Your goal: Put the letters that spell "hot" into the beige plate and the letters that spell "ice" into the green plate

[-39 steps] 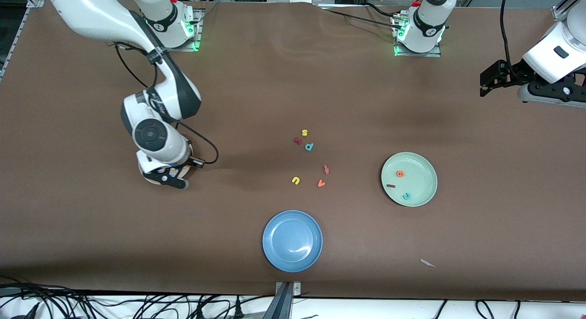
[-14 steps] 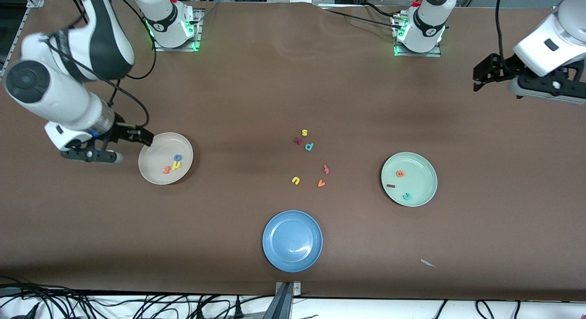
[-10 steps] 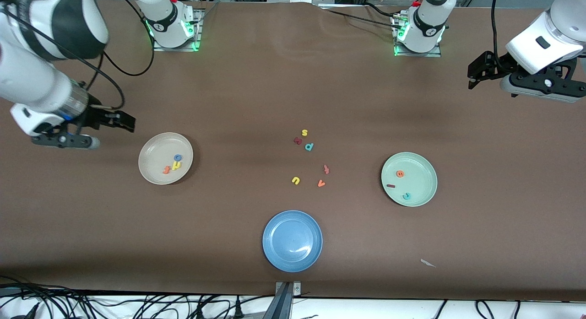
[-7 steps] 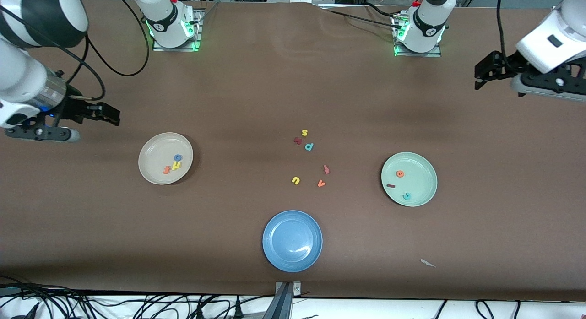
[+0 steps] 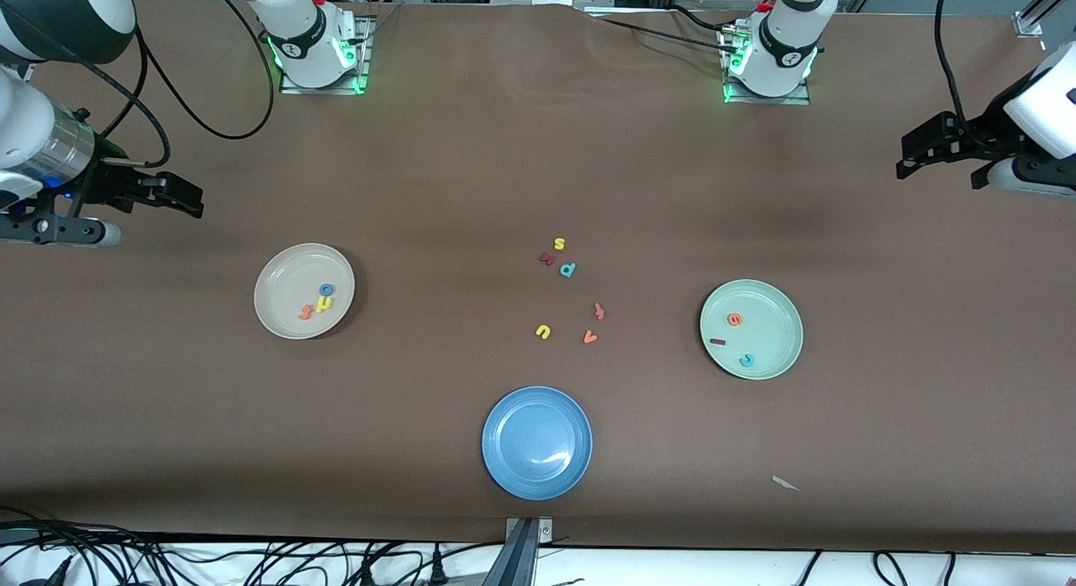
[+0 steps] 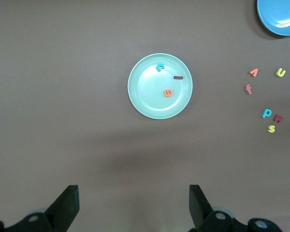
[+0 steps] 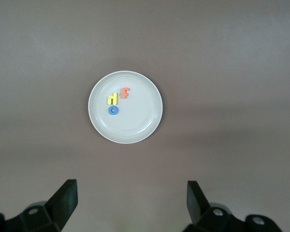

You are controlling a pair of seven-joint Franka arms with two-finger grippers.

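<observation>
- So, the right gripper point(image 5: 181, 197) is held up over bare brown table at the right arm's end, its black fingers point(image 7: 63, 200) spread wide with nothing gripped between them.
- The beige plate point(image 5: 282, 277) is seen on the table near that gripper and nearer to the front camera: round, shallow, smooth and plain, with a low rim.
- Three tiny matte foam letters are bunched in it, almost touching: a blue ring-shaped "o" point(image 5: 326, 290), a yellow arched "h" point(image 5: 324, 303) and an orange "t" point(image 5: 306, 312).
- The left gripper point(image 5: 916, 153) is held over bare table at the left arm's end, released as well, jaws wide apart and empty.
- The green plate point(image 5: 769, 304) is found near it and nearer to the front camera: pale mint, round, shallow, same smooth finish.
- In it, set apart from each other, an orange "e" point(image 5: 735, 319), a dark red bar-like "i" point(image 5: 717, 342) and a teal hooked "c" point(image 5: 746, 361) are seen.
- Well apart from both grippers, mid-table between the two plates, loose foam letters are scattered: a yellow "s" point(image 5: 559, 244), a dark red letter point(image 5: 547, 258), a teal "p" point(image 5: 567, 270), a reddish letter point(image 5: 599, 310), a yellow "u" point(image 5: 543, 331) and an orange "v" point(image 5: 590, 337).
- A glossy blue plate point(image 5: 536, 442) is seen nearest the front camera, with nothing in it.
</observation>
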